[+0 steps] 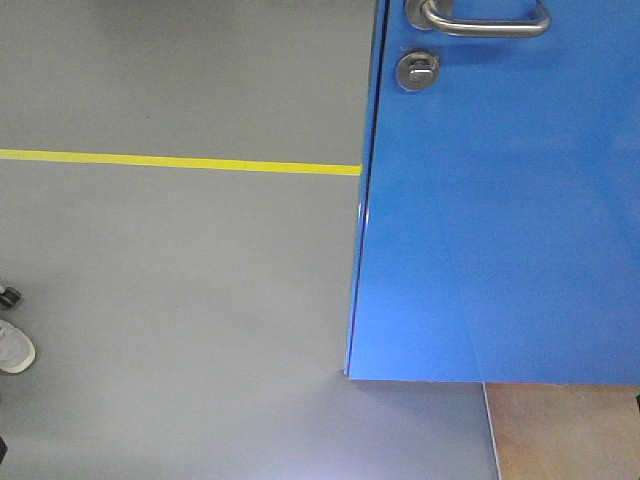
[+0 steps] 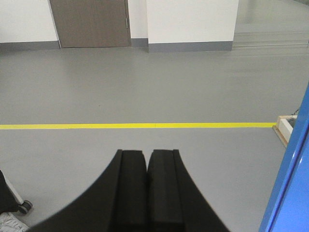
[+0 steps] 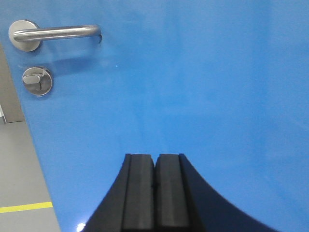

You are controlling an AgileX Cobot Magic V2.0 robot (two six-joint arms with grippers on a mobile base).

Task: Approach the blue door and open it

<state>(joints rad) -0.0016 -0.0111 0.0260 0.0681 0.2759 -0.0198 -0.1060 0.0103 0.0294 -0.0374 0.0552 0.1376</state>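
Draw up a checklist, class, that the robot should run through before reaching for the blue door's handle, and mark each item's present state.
1. Blue door in view: ok.
2. Lever handle visible and unobstructed: ok.
3. Right gripper facing the door: ok.
4. Right gripper open to take the handle: not ok, fingers closed together.
5. Left gripper clear of the door: ok, it points at open floor, fingers closed.
6. Door latched or free: cannot tell.

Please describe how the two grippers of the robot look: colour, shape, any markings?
Both the left gripper and the right gripper are matte black. Each has two flat rectangular fingers with vertical grooves, widening below into a curved, flared base. No cables or markings are visible.
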